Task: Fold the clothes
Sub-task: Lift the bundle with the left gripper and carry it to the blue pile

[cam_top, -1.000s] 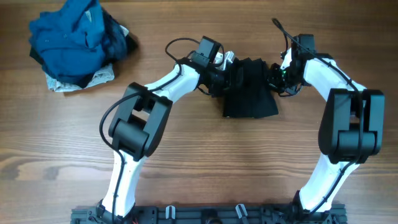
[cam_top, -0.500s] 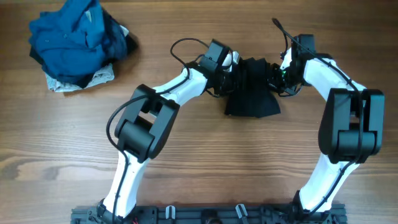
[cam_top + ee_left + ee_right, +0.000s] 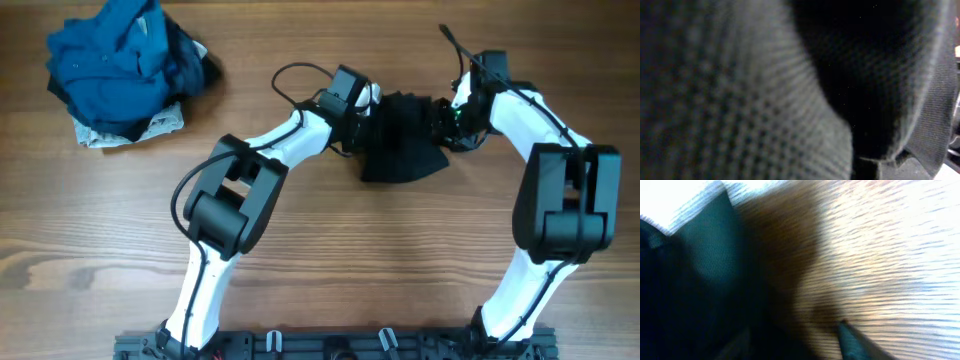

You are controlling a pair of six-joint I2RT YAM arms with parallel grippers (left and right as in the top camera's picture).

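Note:
A black garment lies bunched at the table's far middle, between my two grippers. My left gripper is pressed into its left edge. In the left wrist view dark knit cloth fills the frame and hides the fingers. My right gripper sits at the garment's right edge. In the right wrist view its fingertips stand apart, open. One is over bare wood and the other, dim one is over the black cloth. Nothing lies between them at the right gripper.
A heap of blue and dark clothes on a pale cloth lies at the far left corner. Both arms arch in from the near edge, and a black cable loops behind the left wrist. Bare wooden table shows in front of the garment.
My left gripper has moved right into the garment's left edge. My right gripper's jaws have come apart and released the cloth, and the garment has bunched narrower.

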